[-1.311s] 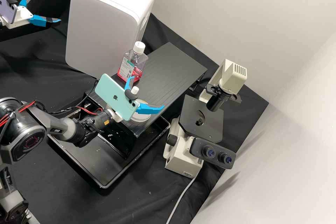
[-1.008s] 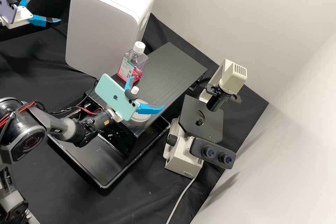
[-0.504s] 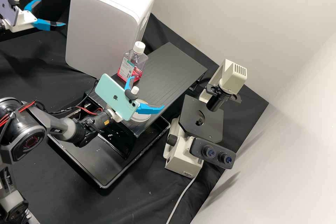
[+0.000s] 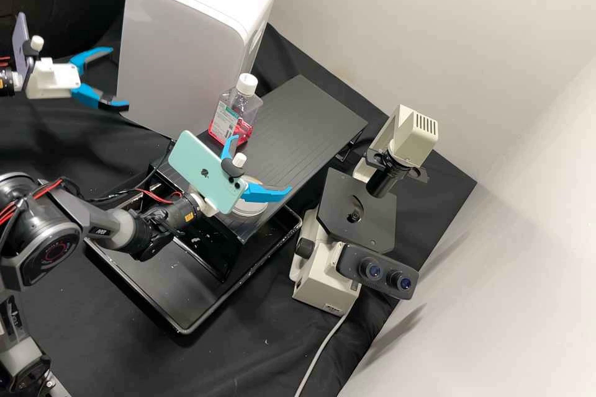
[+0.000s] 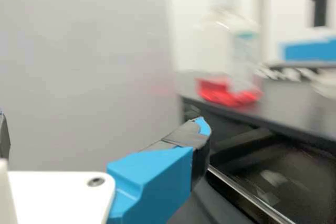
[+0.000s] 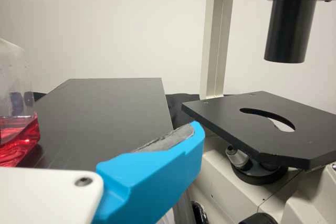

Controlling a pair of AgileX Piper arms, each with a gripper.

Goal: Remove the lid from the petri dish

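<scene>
The petri dish (image 4: 249, 206), a low whitish round dish with its lid on, sits at the near corner of the raised black platform (image 4: 304, 124). My right gripper (image 4: 263, 162) hovers there, open. One blue finger (image 4: 268, 193) lies across the dish's top and the other finger (image 4: 229, 146) is level with the first, toward the flask. In the right wrist view that finger (image 6: 157, 166) points along the platform. My left gripper (image 4: 119, 77) is open in the air at the far left, beside the white box (image 4: 186, 37). Its finger (image 5: 163, 182) shows in the blurred left wrist view.
A flask of red liquid (image 4: 234, 113) stands on the platform's far left part. A black tray (image 4: 174, 285) lies under the platform. A microscope (image 4: 366, 217) stands to the right, its stage (image 6: 262, 124) close to the platform's edge.
My left gripper has come down and to the right, toward the white box and the platform. The right arm and the dish have stayed where they were.
</scene>
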